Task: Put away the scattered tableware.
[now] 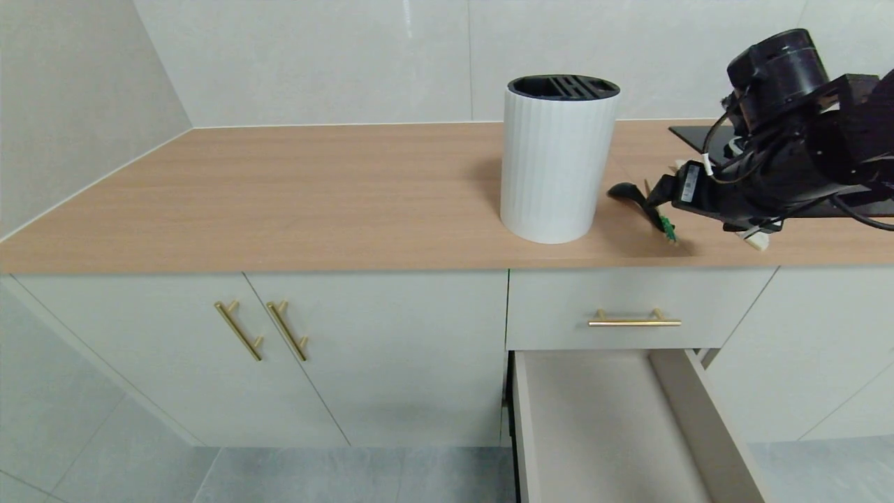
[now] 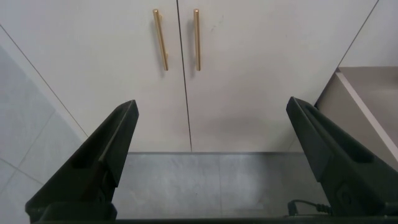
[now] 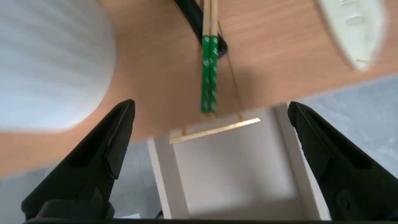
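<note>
A pair of wooden chopsticks with green ends (image 3: 209, 68) lies on the wooden counter near its front edge, also seen in the head view (image 1: 667, 227). A black spoon (image 1: 627, 191) lies beside them, and a white spoon (image 3: 351, 31) lies farther right. My right gripper (image 3: 209, 109) hovers open just above the chopsticks' green ends, nothing between its fingers. A white ribbed utensil holder (image 1: 559, 161) with a black slotted top stands left of them. My left gripper (image 2: 211, 106) hangs open and empty, low in front of the cabinet doors.
Below the counter's right part, a closed drawer (image 1: 634, 307) has a gold handle, and the drawer under it (image 1: 594, 419) is pulled out, open and bare. A black tray (image 1: 691, 136) lies at the back right. Two cabinet doors with gold handles (image 2: 180, 40) face the left gripper.
</note>
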